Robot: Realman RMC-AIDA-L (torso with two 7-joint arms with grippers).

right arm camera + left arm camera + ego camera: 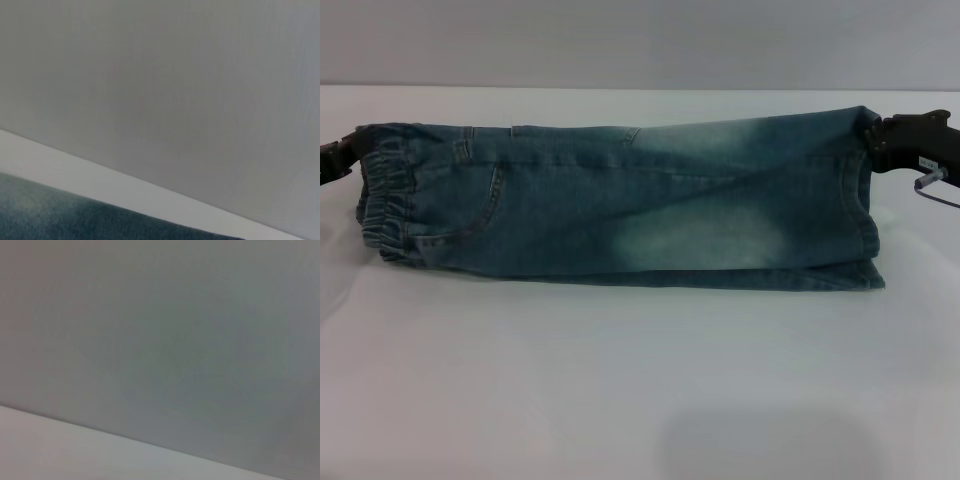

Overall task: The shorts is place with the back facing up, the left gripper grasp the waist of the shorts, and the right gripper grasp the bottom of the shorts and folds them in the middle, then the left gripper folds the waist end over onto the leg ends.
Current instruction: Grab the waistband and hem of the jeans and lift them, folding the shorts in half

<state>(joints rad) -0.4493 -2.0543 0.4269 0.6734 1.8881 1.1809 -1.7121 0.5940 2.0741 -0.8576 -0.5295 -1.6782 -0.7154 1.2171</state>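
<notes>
Gripping folded shorts (pixel 620 205), apparently: left end effector (pixel 342 158), right end effector (pixel 880 140).

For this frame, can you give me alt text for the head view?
Faded blue denim shorts are stretched sideways above a white table, folded lengthwise. The left gripper holds the elastic waist at the left edge; the right gripper holds the leg hems at the right.

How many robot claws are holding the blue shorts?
2: the black left end effector at the ruffled waist end of the faded blue denim shorts, the black right end effector at the leg-hem end.
</notes>
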